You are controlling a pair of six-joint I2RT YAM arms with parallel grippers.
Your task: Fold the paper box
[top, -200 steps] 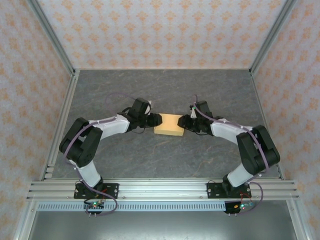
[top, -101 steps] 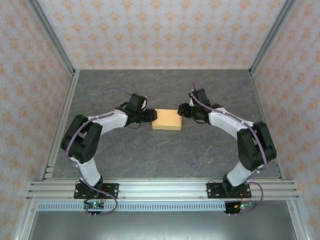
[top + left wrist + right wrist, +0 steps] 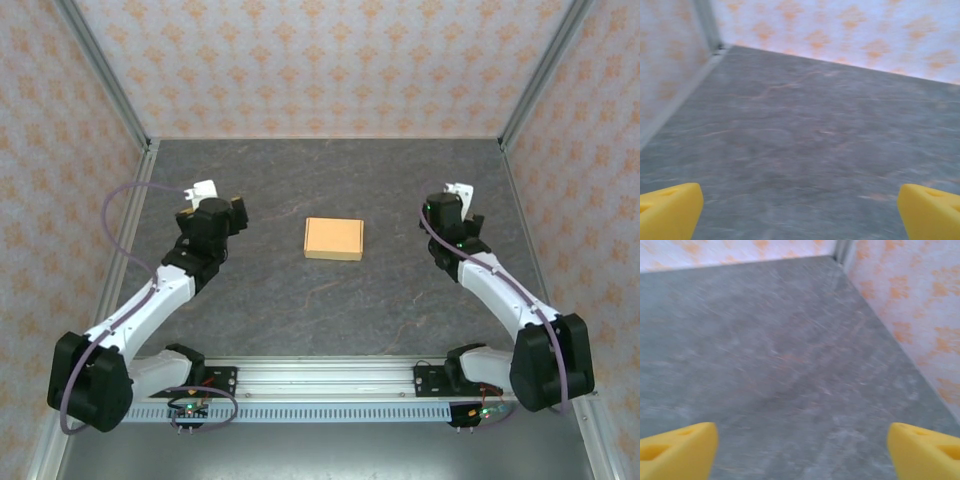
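Note:
The paper box [image 3: 334, 238] lies as a small flat tan rectangle in the middle of the grey table, with nothing touching it. My left gripper [image 3: 222, 207] is well off to its left, and in the left wrist view that gripper [image 3: 800, 212] stands open, yellow fingertips [image 3: 667, 210] wide apart over bare table. My right gripper [image 3: 456, 205] is well off to the box's right. Its jaws [image 3: 802, 450] are open too, with yellow fingertips [image 3: 925, 452] at the frame's corners and nothing between them.
Patterned walls enclose the table on three sides, with metal posts [image 3: 100, 65] at the back corners. A rail [image 3: 320, 378] carrying both arm bases runs along the near edge. The left wall edge [image 3: 670, 107] and right wall [image 3: 910, 315] are close to the grippers.
Both grippers have let go of the box, opened wide and pulled outward to the left and right. The box stayed at the table's middle.

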